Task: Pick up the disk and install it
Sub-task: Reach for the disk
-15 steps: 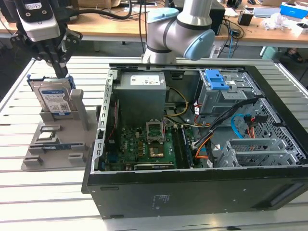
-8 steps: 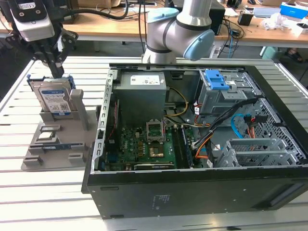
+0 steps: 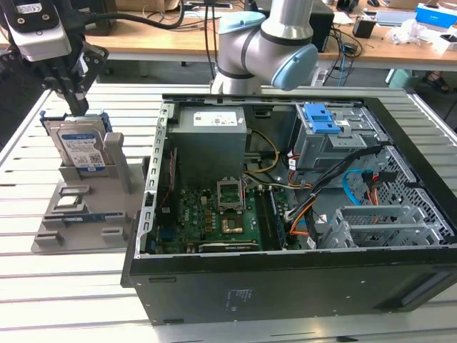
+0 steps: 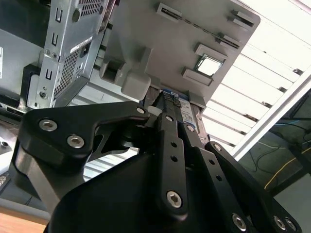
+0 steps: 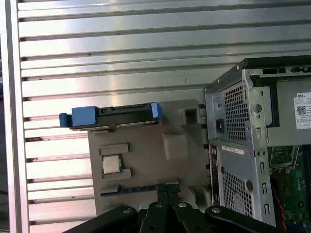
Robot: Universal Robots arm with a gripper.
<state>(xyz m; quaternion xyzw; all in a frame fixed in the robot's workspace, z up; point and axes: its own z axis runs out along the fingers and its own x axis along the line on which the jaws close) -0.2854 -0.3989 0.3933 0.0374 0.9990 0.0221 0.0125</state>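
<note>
**Disk waits in its holder**

The gripper (image 3: 77, 108) hovers just above the disk (image 3: 82, 146), which stands on edge in the gray holder (image 3: 121, 171) on the table (image 3: 28, 161), beside the open computer case (image 3: 285, 286). The fingers (image 5: 163, 194) look pressed together, gripping nothing. By my read, pickup and install are both left.

The exterior view looks down obliquely from above one long side of the open computer case (image 3: 285, 293). It stands far enough back to take in the counter (image 3: 71, 300), the gray fixture (image 3: 86, 221) and the pincer (image 3: 75, 103). The first wrist view faces straight down on that fixture from moderate height. The second wrist view sits close behind the pincer's links (black, bolted) and sights along them. Both wrist views share the fixture and one corner of the case.
</note>
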